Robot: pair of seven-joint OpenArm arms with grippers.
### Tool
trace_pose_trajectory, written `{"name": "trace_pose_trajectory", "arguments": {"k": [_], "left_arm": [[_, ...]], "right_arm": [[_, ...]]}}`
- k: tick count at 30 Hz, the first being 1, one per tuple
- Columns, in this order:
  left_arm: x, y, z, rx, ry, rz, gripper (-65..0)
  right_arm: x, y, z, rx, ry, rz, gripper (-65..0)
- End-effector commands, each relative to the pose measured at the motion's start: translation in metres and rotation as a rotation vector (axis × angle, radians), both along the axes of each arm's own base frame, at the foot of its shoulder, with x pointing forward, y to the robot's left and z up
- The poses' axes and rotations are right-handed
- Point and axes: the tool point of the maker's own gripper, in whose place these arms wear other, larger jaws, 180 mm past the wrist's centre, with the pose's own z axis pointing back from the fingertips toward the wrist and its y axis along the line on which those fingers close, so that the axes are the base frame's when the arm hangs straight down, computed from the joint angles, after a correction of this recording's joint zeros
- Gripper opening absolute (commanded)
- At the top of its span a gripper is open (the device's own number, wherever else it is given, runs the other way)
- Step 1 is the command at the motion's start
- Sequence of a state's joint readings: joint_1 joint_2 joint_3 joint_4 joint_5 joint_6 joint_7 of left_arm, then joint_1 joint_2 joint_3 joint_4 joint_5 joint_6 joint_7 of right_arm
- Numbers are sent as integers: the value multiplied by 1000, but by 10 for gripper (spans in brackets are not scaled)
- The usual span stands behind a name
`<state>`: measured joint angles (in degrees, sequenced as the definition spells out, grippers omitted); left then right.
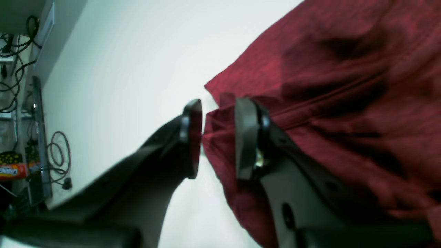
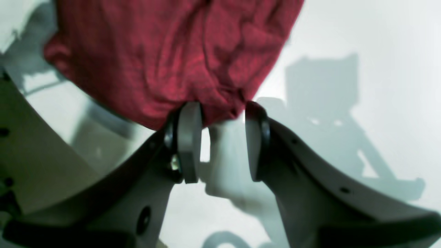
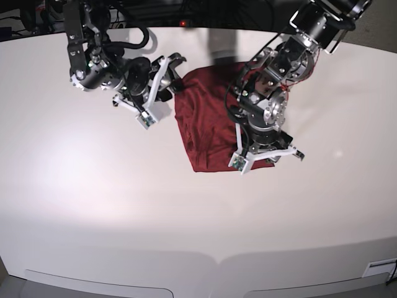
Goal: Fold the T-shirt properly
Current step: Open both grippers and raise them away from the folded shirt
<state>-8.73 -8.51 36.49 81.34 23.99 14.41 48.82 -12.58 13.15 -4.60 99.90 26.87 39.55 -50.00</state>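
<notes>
Left gripper hides T-shirt hem; contact unclear.

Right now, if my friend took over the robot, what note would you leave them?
Left gripper: jaws a little apart with a bunched edge of the T-shirt between them; I can't tell if it is really pinched.
Right gripper: open, its tips right at a gathered edge of the shirt, not clamped on it.
The maroon shirt lies on the white table, folded into a compact, slightly wrinkled bundle between the two arms.
Done: it looks folded into a compact shape, but some wrinkles are visible.
Left: probably smooth it out and finish the fold tidily.
</notes>
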Motion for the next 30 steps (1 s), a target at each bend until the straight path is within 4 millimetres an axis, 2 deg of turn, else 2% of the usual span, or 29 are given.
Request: {"name": "trace_pose_trajectory", "arguments": {"k": [1,6,9,13,17,20,25,30], "left_arm": [[13,-4,17,-7,-65,-10,-485],[17,-7,22,-14,-95,-29,-485],[33,-15,41,-37,-185,-65,-485],[55,-20,67,-86,-256,-74,-485],[70,-13,78,-137,-238,-29,-485],[77,1,86,-151,-237,-6,-485],[66,39,103,-162,-239,30,-485],[26,69,117,-98,-250,-20,-485]], "right_arm": [[5,7,12,42,-34,9,-434],[8,14,16,61,-51,20,-434],[24,13,32,88,-122,-2,-434],[61,5,62,130,-253,-57,-434],[86,-9,81,127,-323,-103,-434],[94,-23,88,121,-343,-143,-434],[86,-44,92,73,-323,-180,-434],[64,-68,104,18,-336,-229,-434]]}}
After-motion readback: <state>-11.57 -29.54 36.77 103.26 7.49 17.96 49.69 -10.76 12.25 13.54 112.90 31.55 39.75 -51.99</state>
